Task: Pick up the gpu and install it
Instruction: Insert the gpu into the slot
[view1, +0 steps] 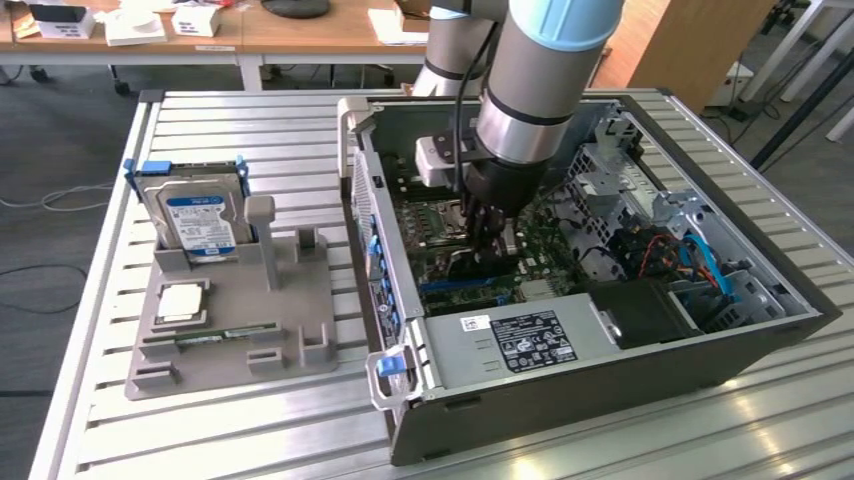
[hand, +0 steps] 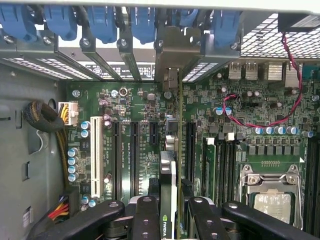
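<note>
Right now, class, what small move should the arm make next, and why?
Probably ease the gpu straight down toward the motherboard: the hand grips it edge-on among the slots, its bracket by the rear slot covers, but whether it is seated is unclear.

Bright, even light — soft shadows

The arm (view1: 534, 80) comes steeply down from above with its wrist nearly upright, and the hand (view1: 489, 238) points straight down, its dark fingers (hand: 146, 216) clamped partway shut on the thin gpu (hand: 168, 172) standing edge-on between them.
</note>
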